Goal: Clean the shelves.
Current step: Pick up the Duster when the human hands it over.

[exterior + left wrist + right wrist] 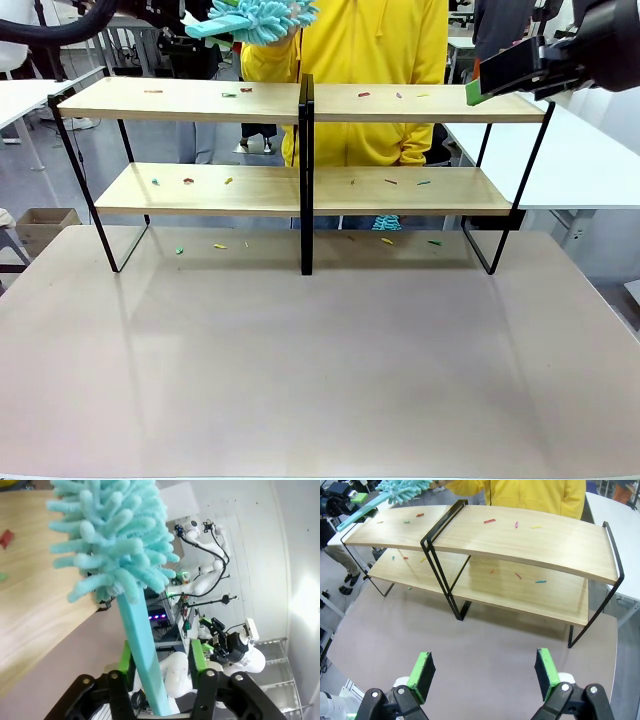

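At the left, the left arm's fingers (125, 658) are closed on the flat teal plastic handle of a fluffy chenille duster (262, 16). Its soft head hangs above the far edge of the left bay's top board. The wide two-tier shelves (180, 99), smooth pale wood boards in a thin black metal frame, stand on the far half of the matte grey-beige desk (320, 380), in front of a person in a yellow hoodie (370, 50). Small red, green and yellow scraps (363, 94) dot both boards and the desk beneath. The rack looks stiff but light and would likely slide under a hard push, so a black end upright seems the best place to steady it. At the right, the right arm's fingers (422, 672) are spread wide with nothing between them, beside the top board's right end.
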You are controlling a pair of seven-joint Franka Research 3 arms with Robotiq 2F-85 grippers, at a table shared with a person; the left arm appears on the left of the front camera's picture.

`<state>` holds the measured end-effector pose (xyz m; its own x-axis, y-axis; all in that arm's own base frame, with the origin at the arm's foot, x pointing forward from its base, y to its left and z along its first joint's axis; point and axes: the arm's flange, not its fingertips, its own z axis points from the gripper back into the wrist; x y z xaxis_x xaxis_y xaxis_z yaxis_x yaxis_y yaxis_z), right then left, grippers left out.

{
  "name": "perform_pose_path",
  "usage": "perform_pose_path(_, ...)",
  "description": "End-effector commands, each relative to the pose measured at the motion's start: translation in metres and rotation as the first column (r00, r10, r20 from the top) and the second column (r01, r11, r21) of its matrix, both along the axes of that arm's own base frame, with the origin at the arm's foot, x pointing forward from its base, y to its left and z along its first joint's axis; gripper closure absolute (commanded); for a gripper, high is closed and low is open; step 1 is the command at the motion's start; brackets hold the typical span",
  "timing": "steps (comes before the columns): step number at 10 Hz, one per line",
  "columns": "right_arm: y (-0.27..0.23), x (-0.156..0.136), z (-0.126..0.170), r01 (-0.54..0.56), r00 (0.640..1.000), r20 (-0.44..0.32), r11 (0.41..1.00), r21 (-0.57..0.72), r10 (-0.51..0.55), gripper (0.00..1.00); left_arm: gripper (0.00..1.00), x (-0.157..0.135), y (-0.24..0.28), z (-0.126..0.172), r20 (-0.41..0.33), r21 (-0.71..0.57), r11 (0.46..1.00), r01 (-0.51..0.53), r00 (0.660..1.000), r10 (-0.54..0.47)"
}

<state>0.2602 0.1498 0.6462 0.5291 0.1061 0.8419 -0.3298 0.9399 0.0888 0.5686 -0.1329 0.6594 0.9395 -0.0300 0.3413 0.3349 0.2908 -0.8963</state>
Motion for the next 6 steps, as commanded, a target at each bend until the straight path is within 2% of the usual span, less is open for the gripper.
perform_pose_path(1,-0.0008,0.0002,0.0000,0.001,1.000,-0.001,1.000,0.003,-0.001,0.00,1.00,-0.0073,-0.0015,-0.0009,0.053,-0.020,0.999,-0.050,0.997,0.051)
perform_pose_path(4,-0.0008,0.0002,0.0000,0.001,1.000,-0.001,1.000,0.003,-0.001,0.00,1.00,-0.0075,-0.0012,-0.0005,0.071,-0.017,0.996,-0.086,0.994,0.087)
perform_pose_path(6,-0.0008,0.0002,0.0000,0.001,1.000,-0.001,1.000,0.003,-0.001,0.00,1.00,-0.0086,-0.0025,-0.0011,0.067,-0.010,0.997,-0.076,0.995,0.076)
